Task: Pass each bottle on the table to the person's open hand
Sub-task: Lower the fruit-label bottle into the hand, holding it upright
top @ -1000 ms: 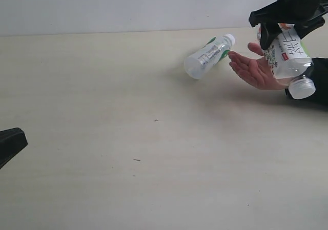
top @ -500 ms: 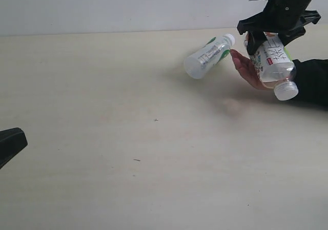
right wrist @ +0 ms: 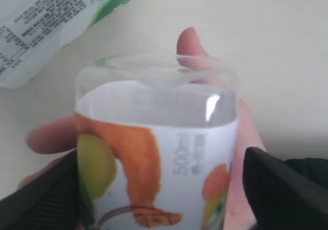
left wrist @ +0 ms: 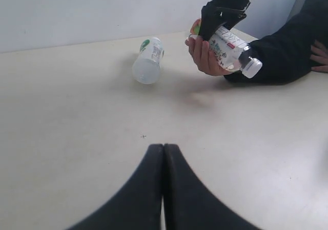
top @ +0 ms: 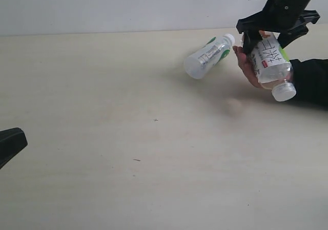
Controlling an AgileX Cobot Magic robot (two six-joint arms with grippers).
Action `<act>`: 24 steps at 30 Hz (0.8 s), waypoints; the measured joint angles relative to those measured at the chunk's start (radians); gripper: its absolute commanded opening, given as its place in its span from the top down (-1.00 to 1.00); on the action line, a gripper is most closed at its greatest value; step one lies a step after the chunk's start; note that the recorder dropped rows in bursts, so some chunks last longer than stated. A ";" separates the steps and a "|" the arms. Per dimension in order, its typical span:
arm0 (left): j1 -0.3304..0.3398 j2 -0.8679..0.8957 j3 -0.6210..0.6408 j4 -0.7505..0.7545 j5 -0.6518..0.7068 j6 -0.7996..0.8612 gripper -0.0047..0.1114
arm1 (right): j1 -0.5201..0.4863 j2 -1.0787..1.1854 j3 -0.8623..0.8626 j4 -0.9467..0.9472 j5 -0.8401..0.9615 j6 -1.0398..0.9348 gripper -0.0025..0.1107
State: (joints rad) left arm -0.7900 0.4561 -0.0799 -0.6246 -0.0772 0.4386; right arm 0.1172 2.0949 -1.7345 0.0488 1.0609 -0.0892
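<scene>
Now the wide bottle (top: 270, 61) lies in the person's hand (top: 247, 68) at far right, right gripper (top: 270, 39) straddling its base, grip unclear; probably light, slick, squashy, best held mid-body; left gripper (left wrist: 163, 158) closed, empty

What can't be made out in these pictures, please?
- Wide bottle's cap: right wrist view, cut off by the frame edge.
- Person's hand: exterior view, palm hidden behind that bottle.
- Lying bottle's label print: exterior view, too small.
- Left claw: exterior view, mostly cut off by the edge.
</scene>
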 measured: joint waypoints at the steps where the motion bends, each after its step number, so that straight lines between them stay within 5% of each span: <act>1: 0.000 0.000 0.000 0.000 0.000 0.000 0.92 | 0.000 0.000 0.000 0.001 0.002 0.000 -0.57; 12: 0.000 0.000 0.000 0.000 0.000 0.000 0.92 | 0.000 -0.039 0.000 0.005 0.000 0.000 -0.53; 14: 0.000 0.000 0.000 0.000 0.000 0.000 0.92 | 0.000 -0.051 0.000 0.005 -0.006 -0.005 -0.24; 17: 0.000 0.000 0.000 0.000 0.000 0.000 0.92 | 0.000 -0.048 0.000 0.018 -0.001 -0.013 0.96; 24: 0.000 0.000 0.000 0.000 0.000 0.000 0.92 | 0.000 0.005 0.000 0.025 -0.019 -0.015 0.96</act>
State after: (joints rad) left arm -0.7900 0.4561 -0.0799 -0.6246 -0.0772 0.4386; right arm 0.1172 2.1000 -1.7345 0.0734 1.0421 -0.1044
